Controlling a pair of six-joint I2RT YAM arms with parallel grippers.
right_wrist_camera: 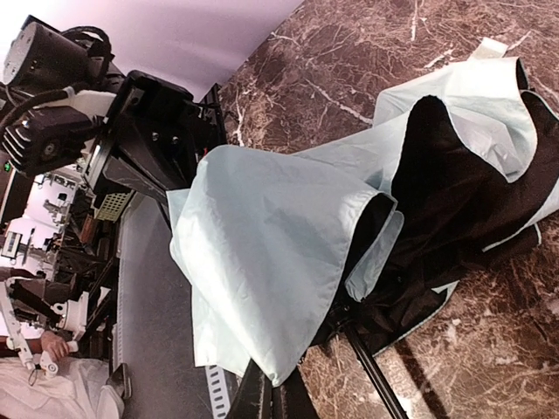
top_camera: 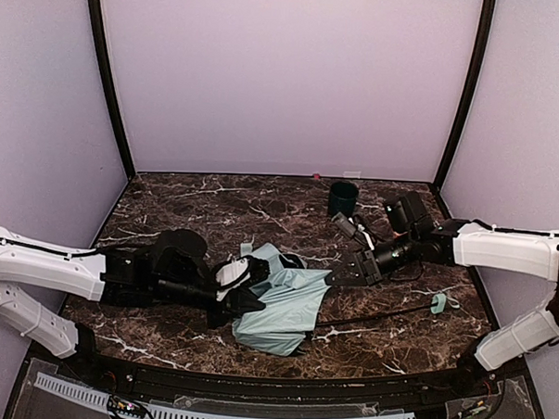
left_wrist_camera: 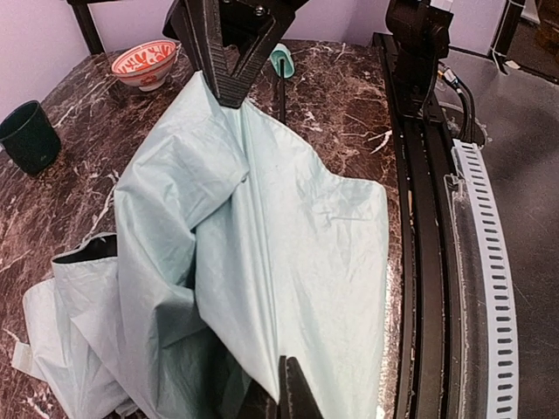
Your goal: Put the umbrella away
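The umbrella (top_camera: 280, 310) lies collapsed in the middle of the marble table, mint canopy crumpled. Its thin black shaft (top_camera: 377, 316) runs right to the small mint handle (top_camera: 438, 303). My left gripper (top_camera: 258, 278) is shut on the canopy's left edge; in the left wrist view the mint fabric (left_wrist_camera: 288, 227) runs straight into its closed fingertips (left_wrist_camera: 293, 388). My right gripper (top_camera: 334, 277) is shut on the opposite edge. In the right wrist view a fold of the canopy (right_wrist_camera: 279, 253) ends in that gripper (right_wrist_camera: 278, 393), with the black underside (right_wrist_camera: 454, 192) and shaft (right_wrist_camera: 376, 377) beside it.
A dark green cup (top_camera: 343, 197) stands at the back right of the table. In the left wrist view a red-and-white bowl (left_wrist_camera: 144, 63) sits beyond the cup (left_wrist_camera: 31, 135). A black rail and white perforated strip (top_camera: 224, 413) run along the near edge.
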